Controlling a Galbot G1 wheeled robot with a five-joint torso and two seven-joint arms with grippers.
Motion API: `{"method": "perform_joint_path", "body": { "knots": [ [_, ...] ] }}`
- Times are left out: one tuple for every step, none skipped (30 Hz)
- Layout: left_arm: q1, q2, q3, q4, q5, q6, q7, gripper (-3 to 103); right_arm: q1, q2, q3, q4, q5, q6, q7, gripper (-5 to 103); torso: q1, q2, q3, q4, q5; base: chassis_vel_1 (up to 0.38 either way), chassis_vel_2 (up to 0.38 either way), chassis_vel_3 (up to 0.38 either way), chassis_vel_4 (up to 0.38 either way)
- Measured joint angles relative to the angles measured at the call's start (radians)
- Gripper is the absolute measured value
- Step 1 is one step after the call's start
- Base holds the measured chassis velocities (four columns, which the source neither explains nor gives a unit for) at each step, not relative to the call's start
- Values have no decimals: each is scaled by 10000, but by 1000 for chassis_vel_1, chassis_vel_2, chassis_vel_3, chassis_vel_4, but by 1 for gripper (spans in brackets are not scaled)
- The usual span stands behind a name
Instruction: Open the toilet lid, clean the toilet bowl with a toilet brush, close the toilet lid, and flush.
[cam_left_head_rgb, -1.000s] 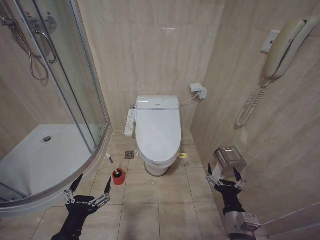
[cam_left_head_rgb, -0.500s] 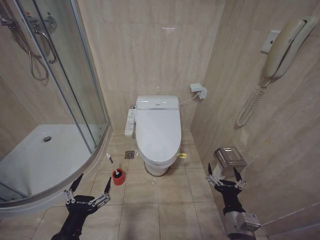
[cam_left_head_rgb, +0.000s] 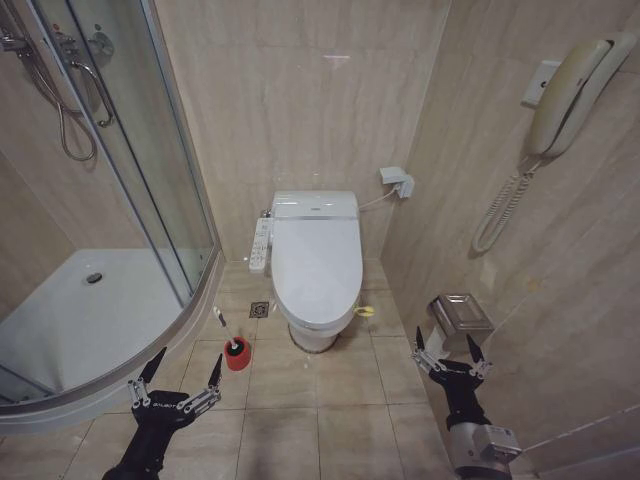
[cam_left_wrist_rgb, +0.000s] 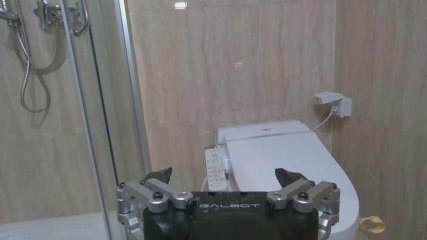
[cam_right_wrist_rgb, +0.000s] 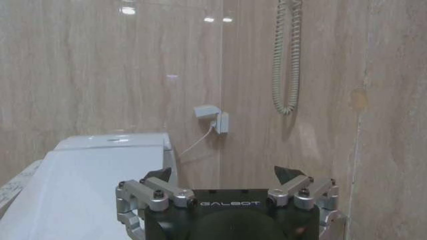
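The left gripper (cam_left_head_rgb: 181, 371) has its fingers spread wide with nothing between them, hanging low over the floor (cam_left_head_rgb: 345, 405) near the shower's curved edge. The right gripper (cam_left_head_rgb: 449, 352) also has its fingers apart and empty, low by the right wall, just below a metal paper holder (cam_left_head_rgb: 460, 316).

One red holder (cam_left_head_rgb: 237, 354) stands on the floor tiles just ahead of the left gripper, between the shower tray (cam_left_head_rgb: 90, 320) and the toilet. The brush (cam_left_head_rgb: 226, 330) sits in it, bristle head down, its thin white handle tilted toward the shower.

One toilet stands against the back wall, between the two grippers and farther off. Its lid (cam_left_head_rgb: 316, 265) lies shut, covering the bowl (cam_left_head_rgb: 314, 337). A control panel (cam_left_head_rgb: 260, 245) sticks out on the side nearest the shower. A small yellow tag (cam_left_head_rgb: 365, 311) shows at the lid's other side.

A floor drain (cam_left_head_rgb: 259, 310) sits between holder and bowl. A wall phone (cam_left_head_rgb: 570, 90) with a coiled cord hangs on the right wall.
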Motion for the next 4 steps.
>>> {"method": "perform_joint_path", "body": {
  "knots": [
    [0,0,1,0,0,0,-1,100,0,0,0,0,0,0,0,100,0,0,0,0,0,0,0,0,0],
    [1,0,0,0,0,1,-2,100,0,0,0,0,0,0,0,100,0,0,0,0,0,0,0,0,0],
    [1,0,0,0,0,1,-2,100,0,0,0,0,0,0,0,100,0,0,0,0,0,0,0,0,0],
    [0,0,0,0,0,2,-2,100,0,0,0,0,0,0,0,100,0,0,0,0,0,0,0,0,0]
  ]
}}
